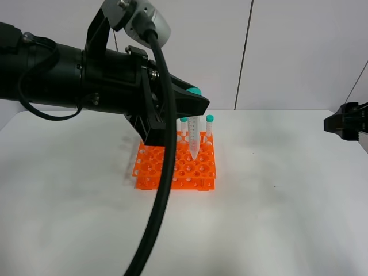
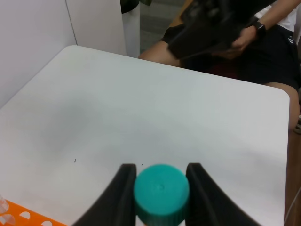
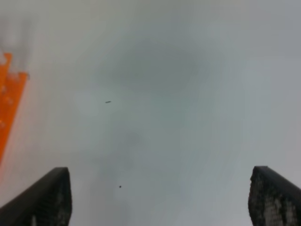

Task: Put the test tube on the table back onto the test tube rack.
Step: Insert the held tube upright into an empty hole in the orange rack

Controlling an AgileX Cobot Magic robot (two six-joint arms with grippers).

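Note:
My left gripper [image 1: 196,99] is shut on the teal cap [image 2: 161,190] of a clear test tube [image 1: 194,138]. The tube hangs upright, its pointed tip well above the height of the orange test tube rack [image 1: 175,168] near the rack's back right. The black fingers [image 2: 120,193] press the cap from both sides. Two more teal-capped tubes [image 1: 209,126] stand in the rack's back row. My right gripper [image 3: 160,202] is open and empty over the bare white table [image 1: 287,201], well to the right of the rack [image 3: 9,103].
The left arm's thick black cable [image 1: 161,201] hangs in front of the rack's left part in the high view. A seated person [image 2: 263,42] is just beyond the table's right edge. A corner of the rack [image 2: 23,217] shows to the left of the held cap in the left wrist view.

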